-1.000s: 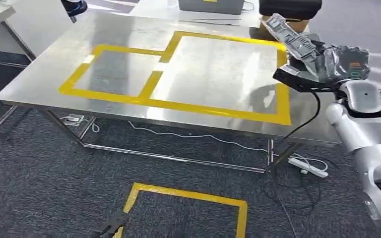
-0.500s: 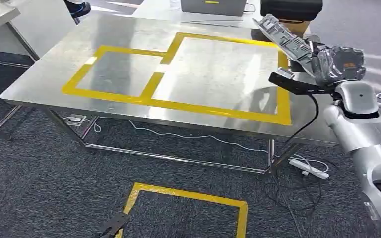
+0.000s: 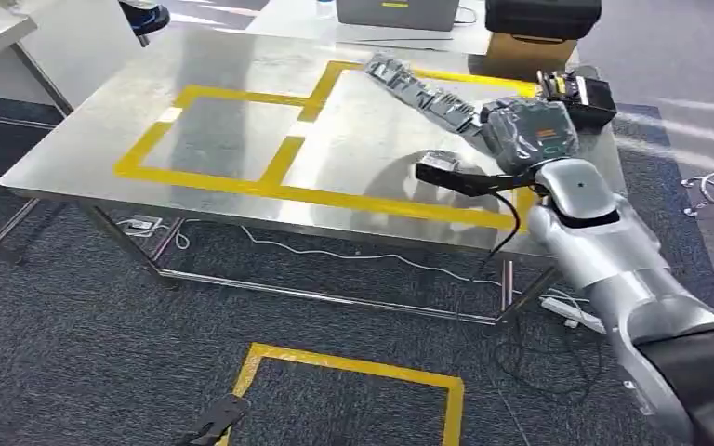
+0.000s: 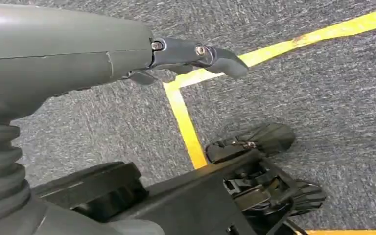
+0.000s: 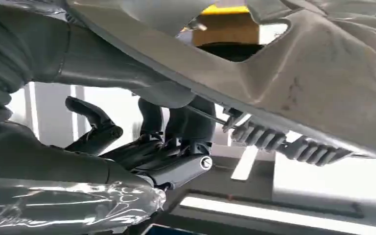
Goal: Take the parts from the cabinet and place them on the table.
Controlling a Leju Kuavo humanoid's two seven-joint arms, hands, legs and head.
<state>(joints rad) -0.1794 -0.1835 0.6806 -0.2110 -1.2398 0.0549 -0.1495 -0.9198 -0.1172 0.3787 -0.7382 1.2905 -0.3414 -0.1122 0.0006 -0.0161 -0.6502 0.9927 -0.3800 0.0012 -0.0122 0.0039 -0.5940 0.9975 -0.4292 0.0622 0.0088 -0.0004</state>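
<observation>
**Part carried in over the taped table**

Compared with a second ago, the right hand (image 3: pixel 528 133) sits further in over the steel table (image 3: pixel 84 149), and the part (image 3: pixel 423 90) it carries, which stuck up past the table's right edge before, now reaches out from the fingers across the larger yellow tape rectangle (image 3: pixel 407 206). The table itself sits in the same place.

The part is a long, thin grey strip, ribbed and notched along its length; in the right wrist view it (image 5: pixel 293 93) shows a pale, smooth underside with a row of short ridges on one edge. The right hand's fingers (image 5: pixel 176 152) are wrapped on the near end, grasping it, and the far end tilts away beyond them above the tabletop.

The left hand (image 4: pixel 68 63) hangs over grey carpet (image 4: pixel 323 98) with floor tape (image 4: pixel 183 122) just past its thumb; whether its fingers are clenched or released I cannot tell
</observation>
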